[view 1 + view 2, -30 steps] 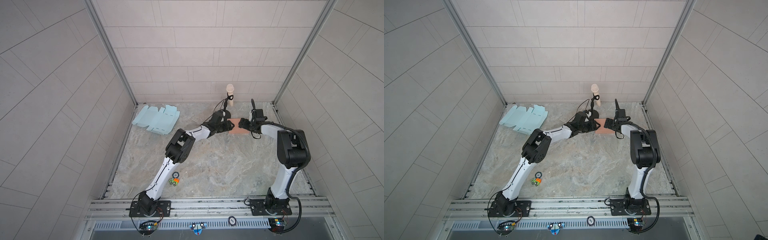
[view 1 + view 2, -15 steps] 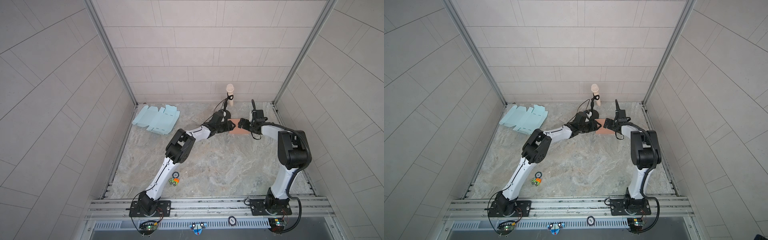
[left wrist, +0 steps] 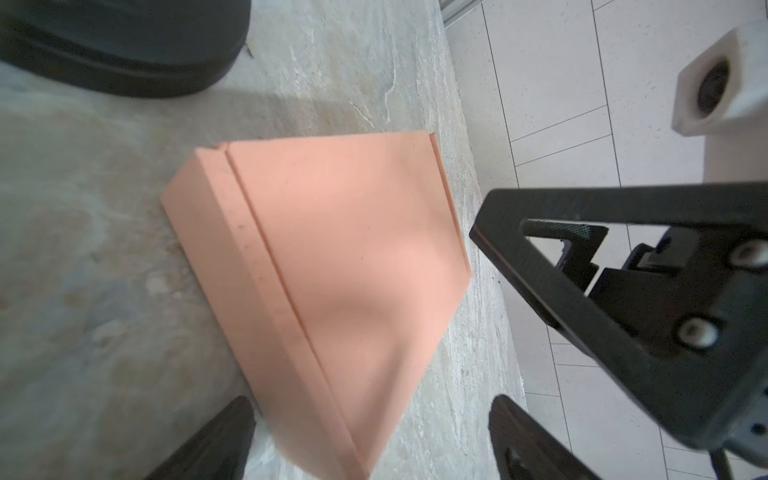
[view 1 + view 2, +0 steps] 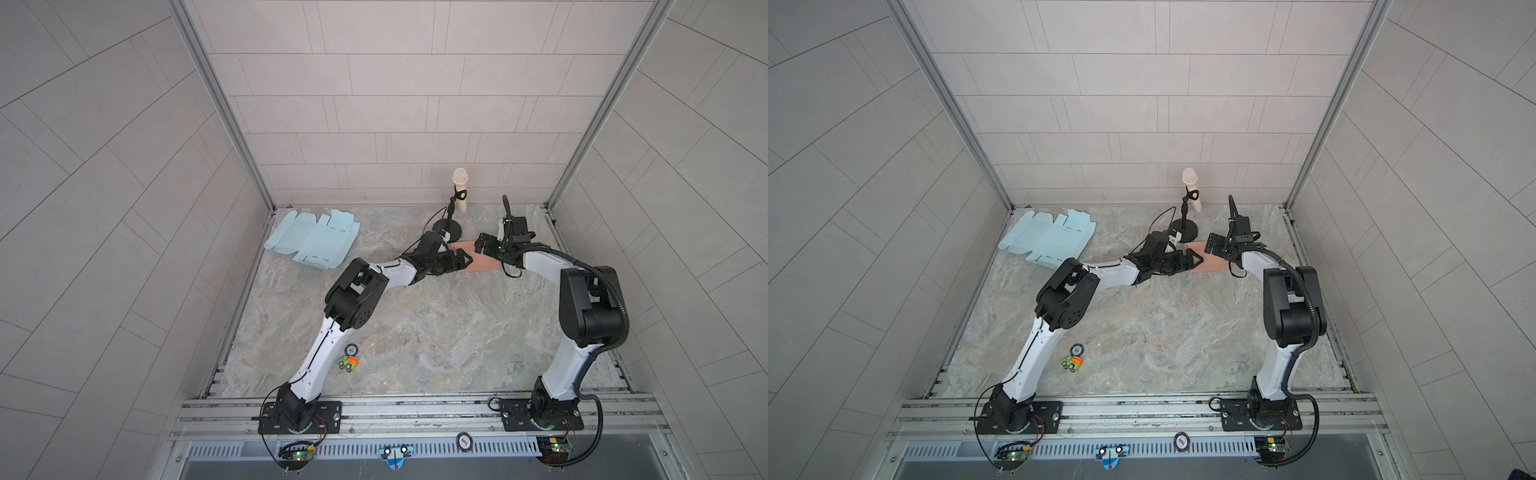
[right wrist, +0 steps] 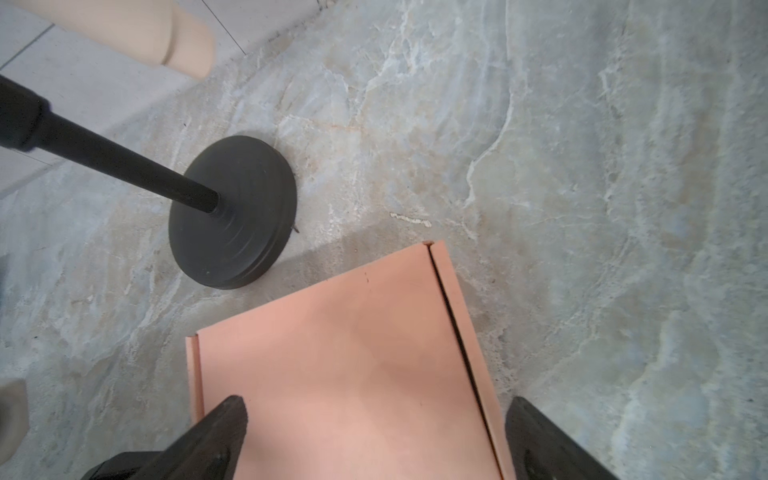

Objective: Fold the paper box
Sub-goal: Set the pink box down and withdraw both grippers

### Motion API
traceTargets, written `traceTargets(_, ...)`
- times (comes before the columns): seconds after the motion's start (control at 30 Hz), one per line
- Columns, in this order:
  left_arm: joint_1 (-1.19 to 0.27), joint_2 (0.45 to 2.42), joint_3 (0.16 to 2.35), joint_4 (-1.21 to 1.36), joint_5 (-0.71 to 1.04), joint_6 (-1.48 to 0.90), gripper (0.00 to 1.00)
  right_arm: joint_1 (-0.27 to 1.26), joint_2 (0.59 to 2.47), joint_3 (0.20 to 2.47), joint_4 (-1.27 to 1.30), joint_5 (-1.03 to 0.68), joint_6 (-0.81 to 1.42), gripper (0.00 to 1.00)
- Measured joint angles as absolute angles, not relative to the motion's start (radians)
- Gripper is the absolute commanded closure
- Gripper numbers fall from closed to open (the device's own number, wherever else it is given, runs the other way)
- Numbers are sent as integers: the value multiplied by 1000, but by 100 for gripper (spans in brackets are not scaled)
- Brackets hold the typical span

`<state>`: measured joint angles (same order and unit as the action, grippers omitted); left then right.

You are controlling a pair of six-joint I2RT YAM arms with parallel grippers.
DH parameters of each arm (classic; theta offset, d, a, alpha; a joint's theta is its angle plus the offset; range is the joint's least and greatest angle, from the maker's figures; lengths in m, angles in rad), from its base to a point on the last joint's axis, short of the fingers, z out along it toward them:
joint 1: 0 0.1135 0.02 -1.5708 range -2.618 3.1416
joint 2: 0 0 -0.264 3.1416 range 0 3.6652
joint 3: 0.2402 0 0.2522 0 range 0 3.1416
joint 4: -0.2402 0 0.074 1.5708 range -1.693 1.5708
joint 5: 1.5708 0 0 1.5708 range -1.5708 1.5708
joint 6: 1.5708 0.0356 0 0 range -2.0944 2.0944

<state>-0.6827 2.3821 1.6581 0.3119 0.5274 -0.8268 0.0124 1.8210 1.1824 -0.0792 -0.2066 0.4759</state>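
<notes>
Marbled counter [image 4: 415,332], grey-tiled walls: the salmon paper box [image 4: 482,265] lies closed near the back, left pincer [image 4: 464,262] and right pincer [image 4: 485,245] over it, spread wide, gripping nothing; folding seems done, so both should lift clear.

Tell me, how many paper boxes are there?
2: a folded orange box far back, right of centre; a flat, unfolded blue one far back left, possibly several stacked sheets.

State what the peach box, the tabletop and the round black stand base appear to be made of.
Peach box: thin card or paper board, matte; crisp folded edges and a cut flap seam show.
Tabletop: stone or a stone-look laminate, grey-beige veining, smooth low sheen; cannot tell which.
Black stand base: probably metal, matte black coat, with concentric rings; could be plastic.
</notes>
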Motion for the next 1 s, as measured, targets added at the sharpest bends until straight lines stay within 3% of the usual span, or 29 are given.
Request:
traceTargets(0.3, -638, 2223, 1503, 376, 543, -829, 6, 14, 1782, 1178, -119, -183, 470, 0)
traceTargets(0.57, -578, 2056, 1342, 278, 548, -727, 6, 54, 1534, 1056, -157, -173, 433, 1)
traceTargets(0.8, -421, 1878, 1282, 30, 425, -555, 5, 278, 1322, 918, -204, -93, 412, 1)
traceTargets(1.0, -249, 1872, 1327, -128, 280, -480, 4, 529, 1250, 844, -219, -22, 447, 0)
